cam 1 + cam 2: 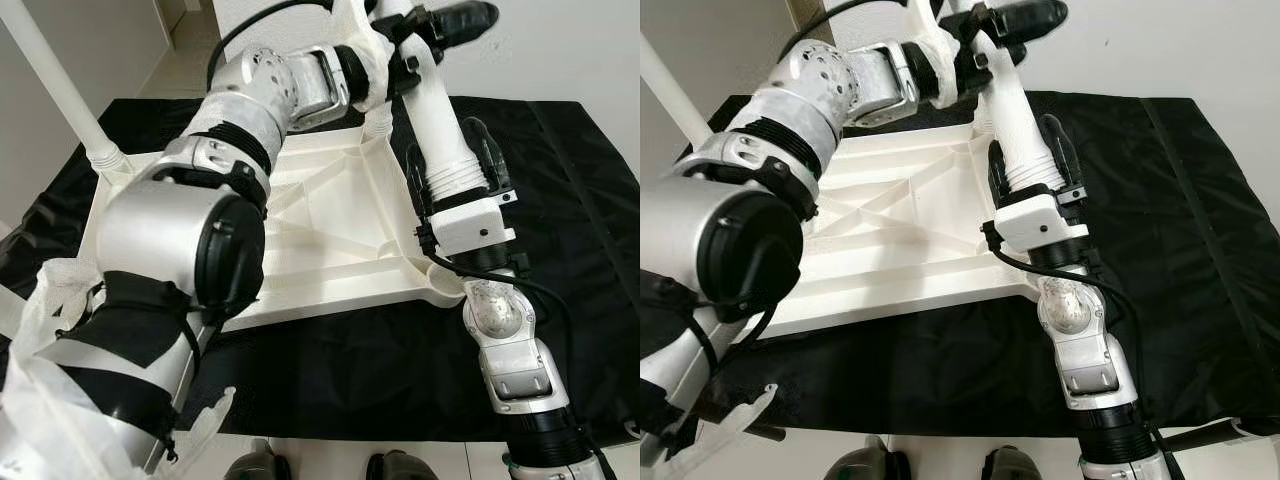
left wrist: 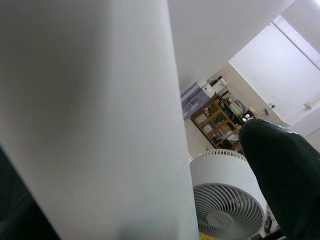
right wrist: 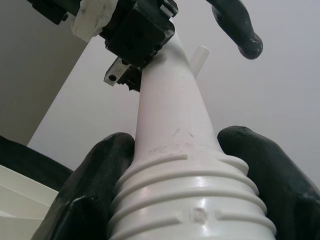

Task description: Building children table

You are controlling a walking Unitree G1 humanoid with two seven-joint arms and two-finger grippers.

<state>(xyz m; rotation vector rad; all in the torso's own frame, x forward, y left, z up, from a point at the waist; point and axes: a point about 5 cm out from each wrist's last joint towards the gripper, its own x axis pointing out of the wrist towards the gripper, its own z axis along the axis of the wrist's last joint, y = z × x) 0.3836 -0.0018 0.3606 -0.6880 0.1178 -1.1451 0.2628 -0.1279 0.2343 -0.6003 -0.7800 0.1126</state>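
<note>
The white table top (image 1: pixel 330 200) lies upside down on a black cloth (image 1: pixel 570 200). One white leg (image 1: pixel 60 90) stands screwed into its far left corner. A second white leg (image 1: pixel 435 110) stands tilted over the right side, threaded end down. My right gripper (image 1: pixel 447 150) is shut on that threaded end (image 3: pixel 185 200), just above the near right corner socket (image 1: pixel 445 285). My left gripper (image 1: pixel 425 35) is at the leg's upper end, open: the leg (image 2: pixel 100 120) rests on one side and the other black finger (image 2: pixel 285 175) stands apart from it.
The far right corner socket (image 1: pixel 378 125) sits behind the held leg. The cloth covers a raised work table under the table top, with pale floor at its near edge by my feet (image 1: pixel 260 465). A white fan (image 2: pixel 225 205) and a shelf stand in the room beyond.
</note>
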